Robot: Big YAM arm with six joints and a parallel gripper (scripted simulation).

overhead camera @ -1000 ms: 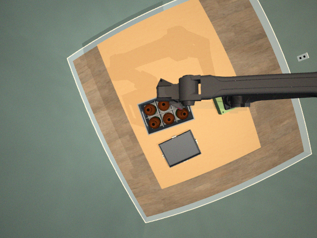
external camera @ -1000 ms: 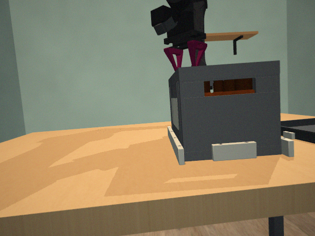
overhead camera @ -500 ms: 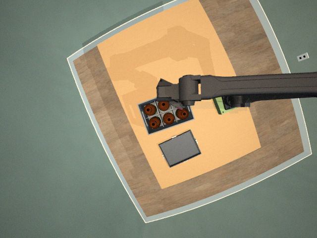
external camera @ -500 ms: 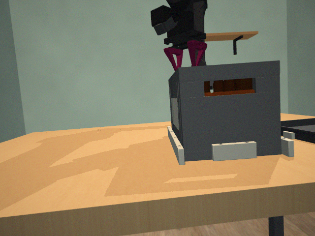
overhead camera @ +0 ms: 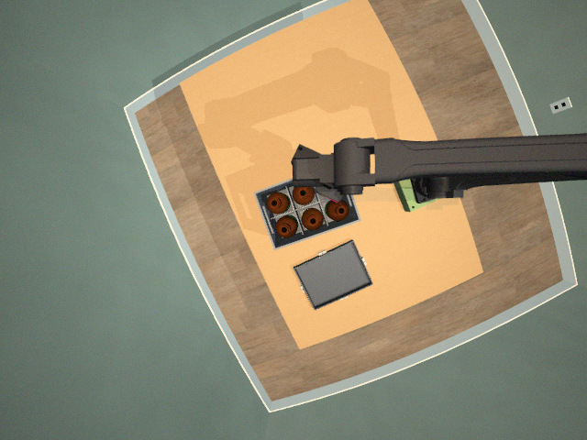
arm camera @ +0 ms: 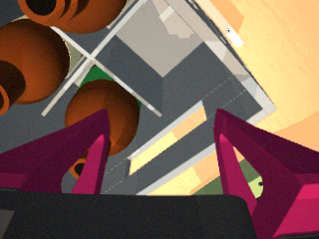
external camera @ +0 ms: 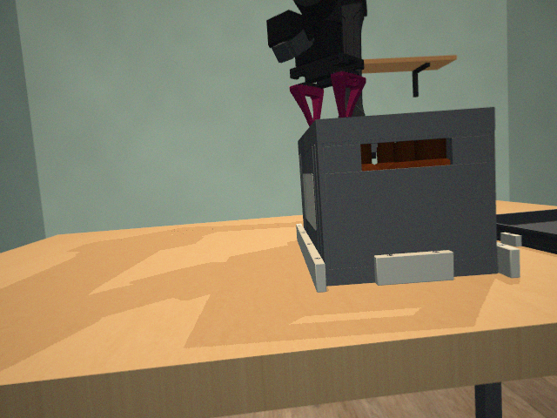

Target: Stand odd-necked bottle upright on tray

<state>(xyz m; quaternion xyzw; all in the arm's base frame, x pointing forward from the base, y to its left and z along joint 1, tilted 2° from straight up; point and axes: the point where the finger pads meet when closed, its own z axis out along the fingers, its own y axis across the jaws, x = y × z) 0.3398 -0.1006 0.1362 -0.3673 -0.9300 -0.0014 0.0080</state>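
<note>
The dark grey crate (overhead camera: 276, 243) (external camera: 405, 202) (arm camera: 244, 102) has white dividers. Five brown bottles stand in it: two in the upper row (overhead camera: 277, 203) (overhead camera: 303, 193), three in the lower row (overhead camera: 286, 226) (overhead camera: 312, 219) (overhead camera: 337, 209). The upper-right compartment holds no bottle. My gripper (external camera: 328, 119) (arm camera: 161, 119) is partly open and empty, pointing down at the crate's top at that end. In the wrist view the left finger overlaps the nearest bottle; contact cannot be told. Neck differences are too small to tell. The grey tray (overhead camera: 334, 274) is empty.
The tray lies beside the crate's lower long side. Pale blocks (external camera: 413, 267) stand against the crate's base. A green block (overhead camera: 406, 201) lies under the arm (overhead camera: 450, 159), to the right of the crate. A wall shelf (external camera: 405, 64) is in the background.
</note>
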